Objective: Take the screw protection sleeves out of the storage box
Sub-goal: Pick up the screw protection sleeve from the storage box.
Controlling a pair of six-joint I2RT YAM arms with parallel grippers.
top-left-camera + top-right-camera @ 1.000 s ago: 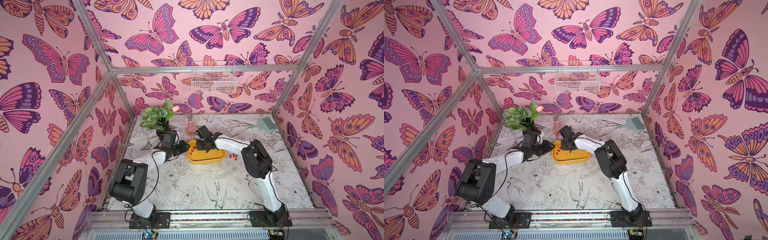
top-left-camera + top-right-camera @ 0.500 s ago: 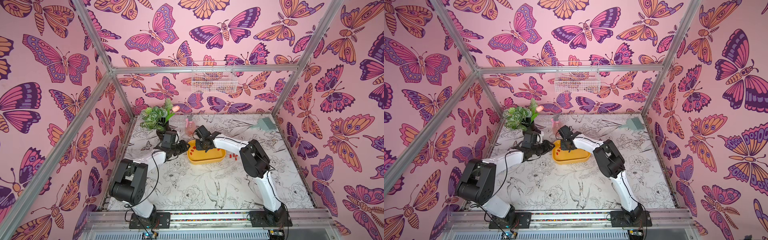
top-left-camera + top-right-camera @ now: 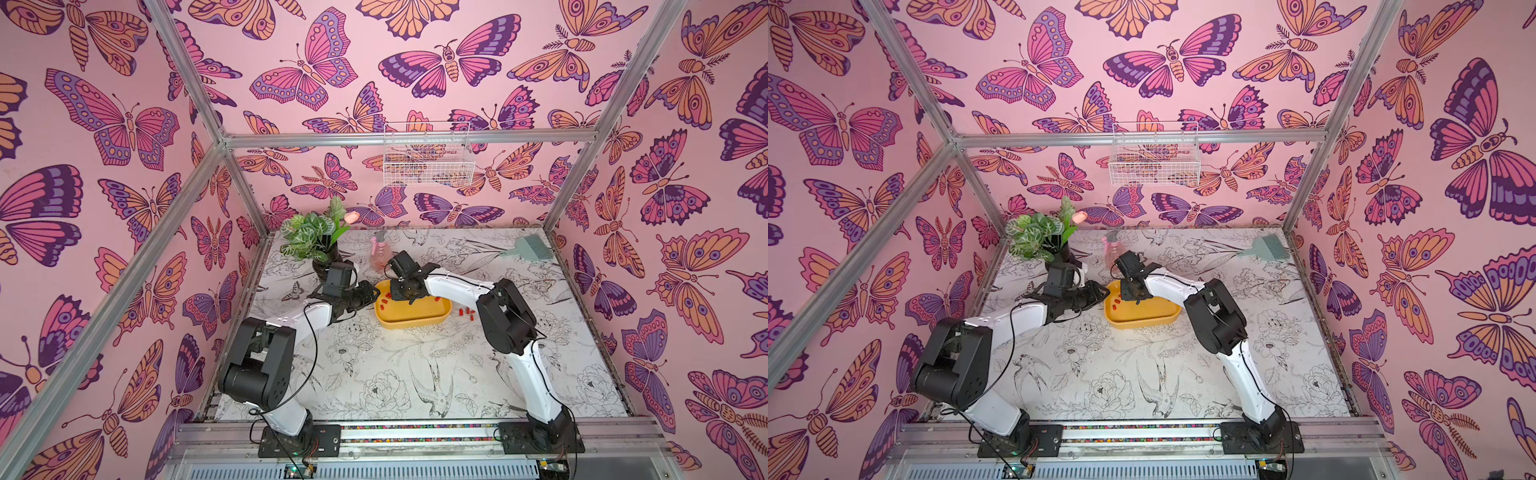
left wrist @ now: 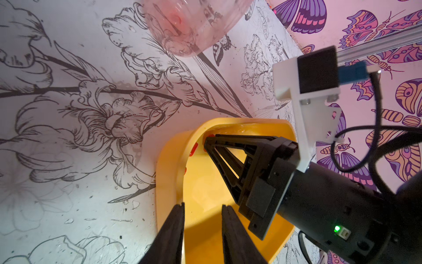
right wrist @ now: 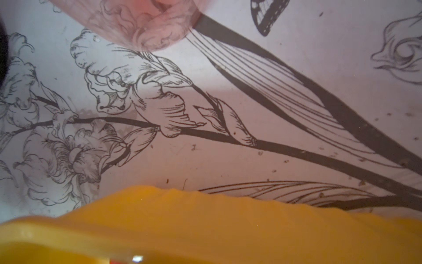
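Left wrist view: sleeves hug box end wall; top left view: more sleeves out, just right of box. Right gripper fingers pinched into box corner, catch unclear. Left gripper fingers apart at box end, empty; whether steadying box unclear.

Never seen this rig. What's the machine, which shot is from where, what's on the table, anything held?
It's two robot arms, the left arm and the right arm, each ending in two fingers. The top views come from two overhead cameras; the close-ups, from a camera on each wrist. On the table: a yellow storage box with red screw protection sleeves, more sleeves beside it, a potted plant, a spray bottle, a brush. A wire basket hangs on the wall. The left fingers stand apart at the box's end, empty; whether they steady the box isn't clear. The right fingers reach into a box corner; whether they pinch a sleeve isn't visible.
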